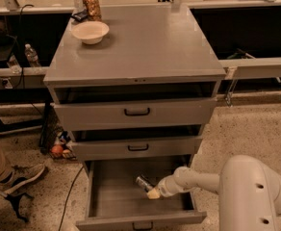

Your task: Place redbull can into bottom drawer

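Observation:
The redbull can point(143, 182) is a slim silver can inside the open bottom drawer point(111, 196), right of its middle. My gripper point(152, 191) reaches into that drawer from the right and sits against the can's right end. The white arm runs off to the lower right. The two upper drawers with black handles stand slightly open above.
A tan bowl point(90, 32) and a brownish jar point(91, 6) stand at the back left of the cabinet top point(145, 42). A person's leg and shoe point(8, 174) are at the left on the floor. Benches run behind the cabinet.

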`<state>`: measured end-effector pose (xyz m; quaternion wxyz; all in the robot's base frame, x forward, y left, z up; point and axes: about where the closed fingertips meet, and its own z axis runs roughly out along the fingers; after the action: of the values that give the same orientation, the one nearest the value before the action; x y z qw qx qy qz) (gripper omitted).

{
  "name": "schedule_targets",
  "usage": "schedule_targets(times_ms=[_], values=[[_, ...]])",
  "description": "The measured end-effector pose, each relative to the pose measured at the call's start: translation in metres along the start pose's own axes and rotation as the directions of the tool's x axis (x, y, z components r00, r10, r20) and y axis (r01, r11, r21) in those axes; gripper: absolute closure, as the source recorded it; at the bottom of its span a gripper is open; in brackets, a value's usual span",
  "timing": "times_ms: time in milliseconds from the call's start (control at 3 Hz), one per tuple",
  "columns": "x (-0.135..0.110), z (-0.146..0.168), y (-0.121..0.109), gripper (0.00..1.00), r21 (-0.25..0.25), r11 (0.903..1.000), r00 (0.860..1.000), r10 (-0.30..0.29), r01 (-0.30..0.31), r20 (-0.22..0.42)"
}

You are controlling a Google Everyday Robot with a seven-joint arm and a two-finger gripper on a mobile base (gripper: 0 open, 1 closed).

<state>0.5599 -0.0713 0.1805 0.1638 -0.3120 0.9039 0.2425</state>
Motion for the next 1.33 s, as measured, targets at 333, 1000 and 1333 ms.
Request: schedule_targets(times_ms=[333, 1000, 1333], values=[[0.0033, 0.0167, -0.0098, 0.31, -0.014, 0.9998, 1.0, 0.016, -0.016, 0.009], [-0.0045, 0.0262, -0.0189, 0.0, -0.025, 0.9997, 1.0, 0.007, -0.006, 0.024], [-0.0046, 0.0261, -0.0192, 0.0, -0.025, 0.9997, 1.0, 0.007, -0.006, 0.024]])
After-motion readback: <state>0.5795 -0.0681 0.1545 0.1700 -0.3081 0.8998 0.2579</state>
